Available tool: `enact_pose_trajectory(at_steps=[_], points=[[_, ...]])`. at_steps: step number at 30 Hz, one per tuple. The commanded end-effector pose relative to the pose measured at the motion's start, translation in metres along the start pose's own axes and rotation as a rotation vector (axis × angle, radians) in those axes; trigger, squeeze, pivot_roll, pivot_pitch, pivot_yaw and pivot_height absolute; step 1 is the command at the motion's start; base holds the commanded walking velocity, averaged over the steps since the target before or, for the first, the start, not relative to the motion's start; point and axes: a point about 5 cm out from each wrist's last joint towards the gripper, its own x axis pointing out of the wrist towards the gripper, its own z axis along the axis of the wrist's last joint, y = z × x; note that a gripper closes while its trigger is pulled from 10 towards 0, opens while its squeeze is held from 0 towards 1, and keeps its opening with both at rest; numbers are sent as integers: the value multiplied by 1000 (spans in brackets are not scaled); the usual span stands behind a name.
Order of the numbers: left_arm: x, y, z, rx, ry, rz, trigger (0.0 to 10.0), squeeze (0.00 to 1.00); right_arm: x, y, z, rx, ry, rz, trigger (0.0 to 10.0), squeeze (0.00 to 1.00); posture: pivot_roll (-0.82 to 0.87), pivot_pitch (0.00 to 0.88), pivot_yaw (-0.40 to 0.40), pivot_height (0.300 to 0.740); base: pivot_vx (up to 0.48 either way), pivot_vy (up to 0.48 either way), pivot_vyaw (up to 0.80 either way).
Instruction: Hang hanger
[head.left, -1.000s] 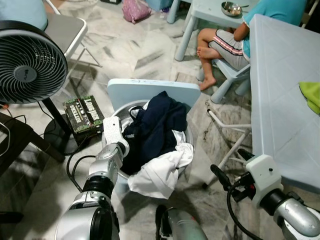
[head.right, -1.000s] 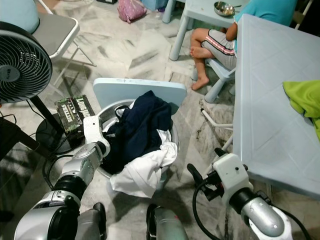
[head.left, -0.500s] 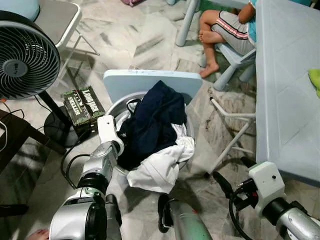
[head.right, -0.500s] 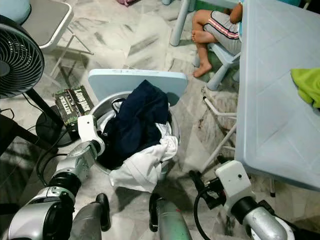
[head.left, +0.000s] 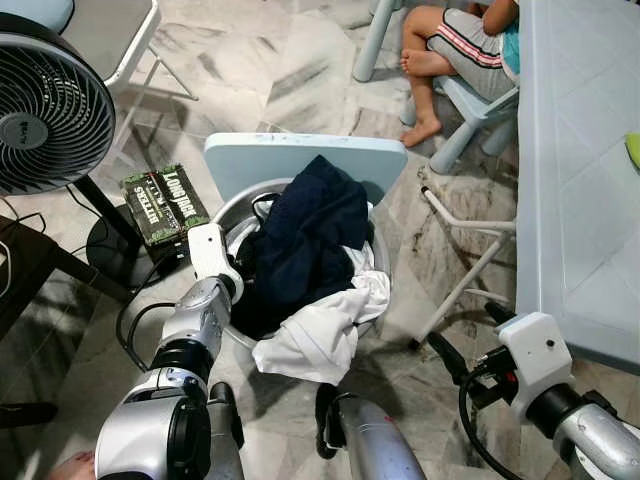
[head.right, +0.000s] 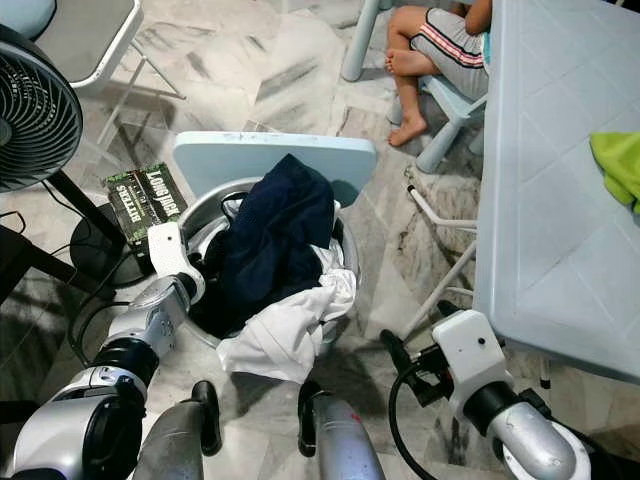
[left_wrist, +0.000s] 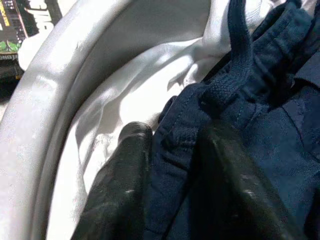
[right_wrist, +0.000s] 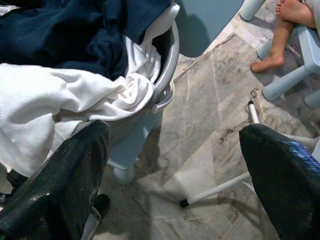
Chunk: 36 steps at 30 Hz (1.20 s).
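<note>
While left pincer (left_wrist: 170, 165) nips navy garment (head.left: 310, 240) in laundry basket (head.right: 345, 275) w/ white cloth (head.left: 320, 335), right pincer (right_wrist: 175, 165) wide open.

Clothes (head.left: 305, 250) in basket (head.left: 232, 215); fan (head.left: 50, 105) left, table (head.left: 580, 180) right.

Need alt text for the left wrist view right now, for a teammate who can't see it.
The left pincer has its two black fingers closed around a fold of navy garment inside the white basket, with white cloth beneath.
</note>
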Motion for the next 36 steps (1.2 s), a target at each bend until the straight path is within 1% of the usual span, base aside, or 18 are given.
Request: enact_pose_trajectory(at_steps=[1, 10, 16, 17, 20, 21, 22, 25, 31, 32, 34, 36], points=[[-1, 0, -8, 14, 30, -7, 0, 0, -2, -2, -4, 0, 26, -17, 10000, 0, -246, 333, -118, 740, 0, 0, 0], [0, -1, -8, 25, 15, -15, 0, 0, 1, -6, -3, -5, 18, -27, 10000, 0, -247, 329, -118, 740, 0, 0, 0], [0, -1, -6, 22, -4, -23, 0, 0, 1, -3, -2, 13, 12, -4, 10000, 0, -248, 329, -115, 740, 0, 0, 0], [0, -1, -6, 23, -5, -23, 0, 0, 0, 0, -2, 30, 7, 29, 10000, 0, -248, 329, -115, 740, 0, 0, 0], [0, -2, -7, 27, -3, -29, 0, 0, -4, 17, 4, 106, -8, 223, 10000, 0, -251, 326, -114, 740, 0, 0, 0], [0, -2, -7, 27, -3, -29, 0, 0, -4, 17, 4, 106, -8, 223, 10000, 0, -251, 326, -114, 740, 0, 0, 0], [0, -3, -7, 28, -3, -31, 0, 0, -6, 19, 5, 115, -8, 252, 10000, 0, -251, 326, -114, 740, 0, 0, 0], [0, -4, -7, 24, -9, -37, 0, 0, -7, 18, 5, 133, -2, 274, 10000, 0, -255, 322, -116, 740, 0, 0, 0], [1, -10, 2, 17, -83, -68, 0, 0, -6, 16, 3, 128, 11, 283, 10000, 0, -252, 319, -117, 740, 0, 0, 0], [1, -14, 8, 50, -118, -94, 0, 0, -5, 16, 2, 125, 12, 277, 10000, 0, -246, 316, -118, 740, 0, 0, 0], [0, -27, 20, 218, -201, -158, 0, 0, -3, 16, 2, 126, 11, 270, 10000, 0, -244, 315, -117, 740, 0, 0, 0], [-2, -41, 27, 313, -267, -227, 0, 0, -1, 15, 2, 118, 9, 259, 10000, 0, -238, 312, -115, 740, 0, 0, 0]])
